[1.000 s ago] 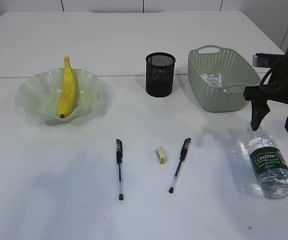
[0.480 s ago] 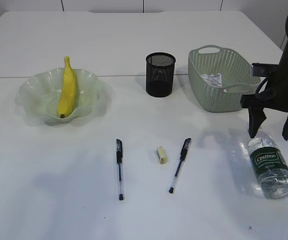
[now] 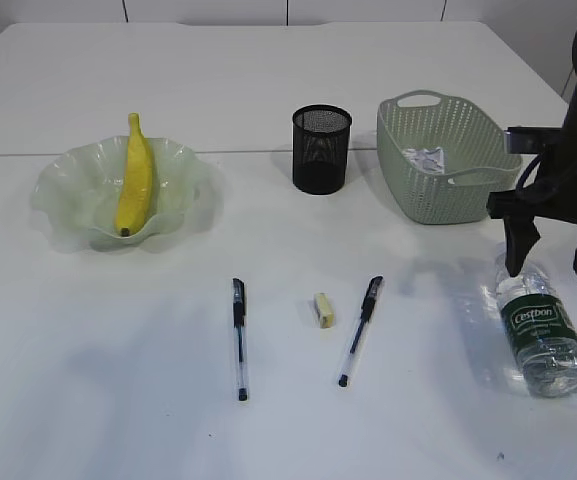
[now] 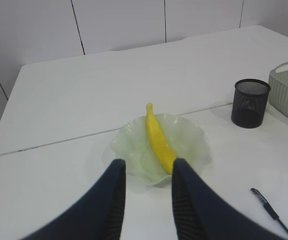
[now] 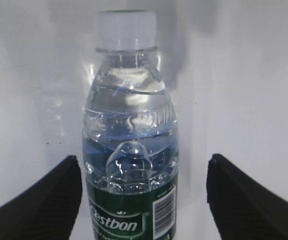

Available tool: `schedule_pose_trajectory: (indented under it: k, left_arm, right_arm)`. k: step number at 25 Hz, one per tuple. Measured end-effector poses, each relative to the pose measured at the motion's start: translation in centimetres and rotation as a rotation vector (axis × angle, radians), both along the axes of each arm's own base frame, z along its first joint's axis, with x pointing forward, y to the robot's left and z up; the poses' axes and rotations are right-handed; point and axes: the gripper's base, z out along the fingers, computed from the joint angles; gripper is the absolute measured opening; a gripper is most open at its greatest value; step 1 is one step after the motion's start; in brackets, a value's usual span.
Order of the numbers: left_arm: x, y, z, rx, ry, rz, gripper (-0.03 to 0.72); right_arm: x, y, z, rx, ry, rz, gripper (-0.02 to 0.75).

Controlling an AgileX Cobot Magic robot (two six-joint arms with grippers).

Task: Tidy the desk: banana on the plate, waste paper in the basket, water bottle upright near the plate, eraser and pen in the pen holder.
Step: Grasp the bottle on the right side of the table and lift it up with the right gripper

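White panelled wall behind, dark vertical seams; even light.

I am seeing my own black fingers framing a clear bottle with a white cap and a dark green label lettered in white. On the plain white desk, a yellow banana with a dark tip is lying in a translucent pale green plate. The holder is showing black mesh, the basket sage green with a woven-look pattern, holding white paper. The eraser is pale yellow.
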Motion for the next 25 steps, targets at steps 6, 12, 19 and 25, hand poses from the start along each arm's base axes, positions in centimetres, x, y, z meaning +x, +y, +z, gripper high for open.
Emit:
schedule_pose_trajectory:
  k: [6, 12, 19, 25]
  left_arm:
    - [0.00, 0.00, -0.02, 0.000, 0.002, 0.000, 0.216]
    - [0.00, 0.00, -0.02, 0.000, 0.002, 0.000, 0.219]
    - [0.12, -0.02, -0.06, 0.001, 0.007, 0.000, 0.228]
    - [0.48, -0.09, -0.30, 0.003, 0.033, -0.001, 0.232]
  right_arm:
    - [0.00, 0.00, 0.00, 0.000, 0.000, -0.002, 0.585]
    - [0.00, 0.11, 0.00, 0.012, 0.000, -0.012, 0.585]
    - [0.00, 0.15, 0.00, 0.015, 0.001, -0.033, 0.585]
    - [0.09, 0.18, -0.56, 0.017, 0.015, -0.041, 0.585]
